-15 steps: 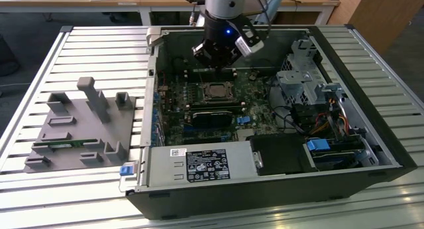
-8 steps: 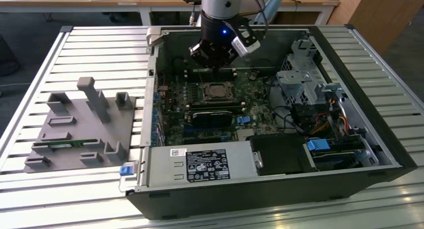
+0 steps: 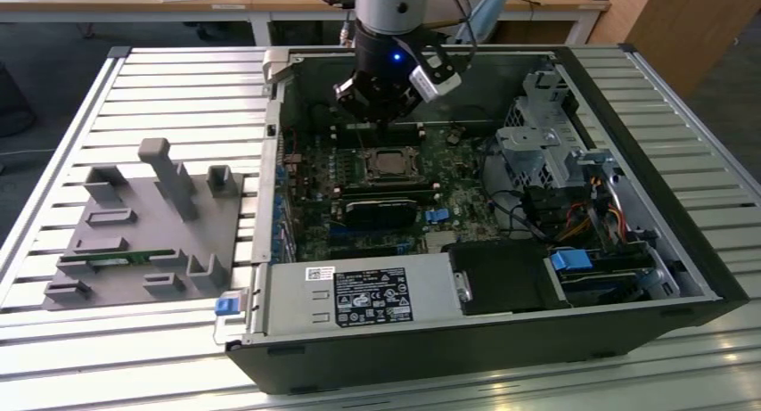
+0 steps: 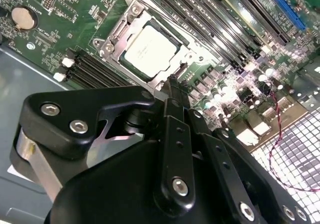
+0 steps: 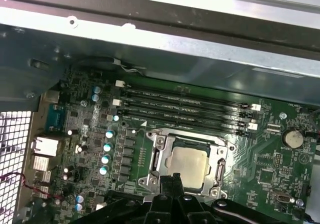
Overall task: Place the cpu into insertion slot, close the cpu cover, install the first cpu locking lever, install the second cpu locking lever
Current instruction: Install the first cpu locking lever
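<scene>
One arm: reaches down into the open computer case, toward the case's far side in the exterior view.
Gripper: black; fingers drawn together with nothing between them. The fingertips hang close over one edge of the cpu cover; whether they touch it cannot be told.
Cpu: pale silvery square, lying flat in the insertion slot, of which a thin dark border shows around the chip.
Cpu cover: silvery metal frame, lying down flat around the chip, whose top shows through the central window.
Motherboard: green, flat on the floor of the case, carrying the socket near its middle.
Memory slots: several long black rows, just beside the socket, running parallel to one of its sides.
Coin battery: round and silver, on the board, apart from the socket.
Power supply: grey box with a label, at the near end of the case.
Fixture block: grey, with upright posts, on the slatted bench at the exterior view's left, well apart from the case.
</scene>
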